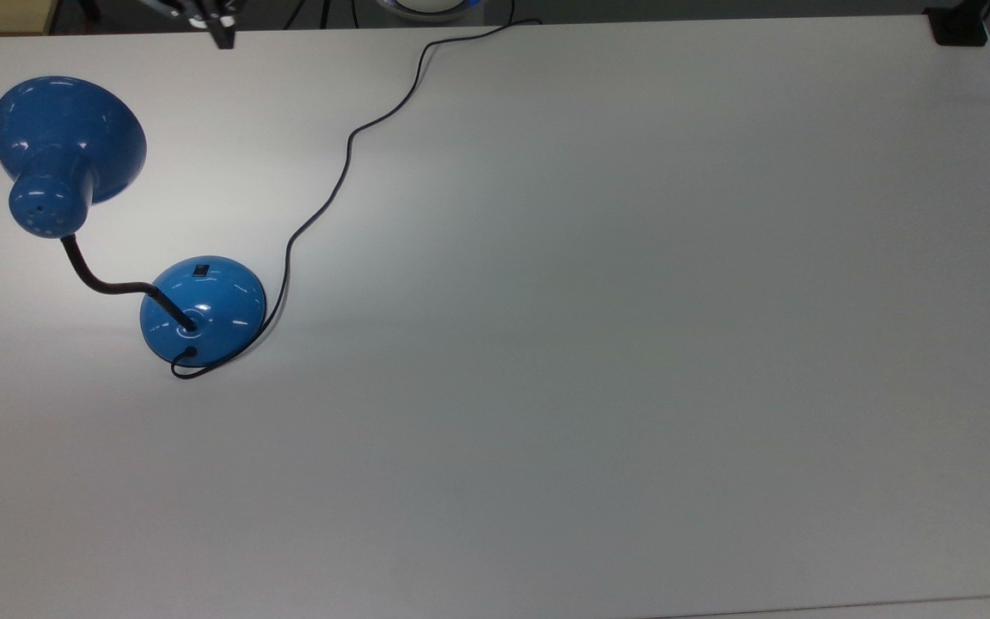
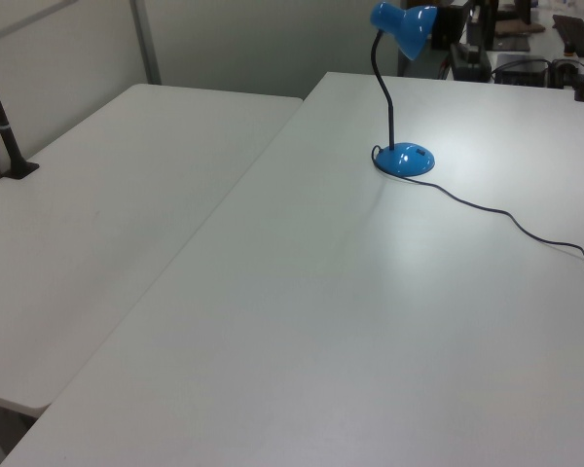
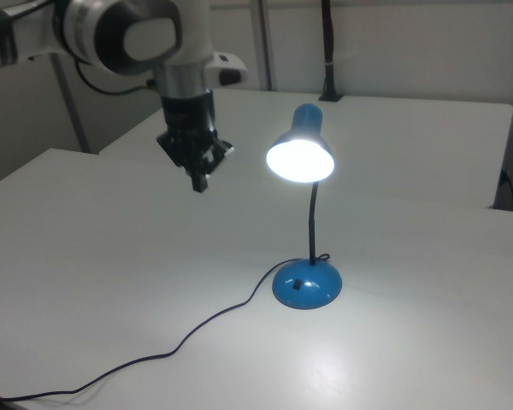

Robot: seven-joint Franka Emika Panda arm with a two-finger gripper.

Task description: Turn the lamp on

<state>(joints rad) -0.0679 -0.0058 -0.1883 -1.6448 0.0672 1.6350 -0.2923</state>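
Observation:
The blue lamp stands at the top view's left, its cone shade (image 1: 65, 142) on a black gooseneck above the round base (image 1: 203, 311). A small black switch (image 1: 201, 270) sits on the base. The shade (image 3: 301, 159) glows bright in the right view, and light pools on the table around the base (image 3: 307, 284). My gripper (image 3: 198, 182) hangs shut and holds nothing, high above the table and to the right view's left of the shade. Its tip (image 1: 222, 37) shows at the top view's top edge. The lamp (image 2: 403, 159) also stands far back in the left view.
The lamp's thin black cord (image 1: 347, 142) snakes from the base to the table's far edge. A black clamp (image 1: 959, 26) sits on the top view's right corner. A second white table (image 2: 97, 214) adjoins in the left view, with a black post (image 2: 5, 126).

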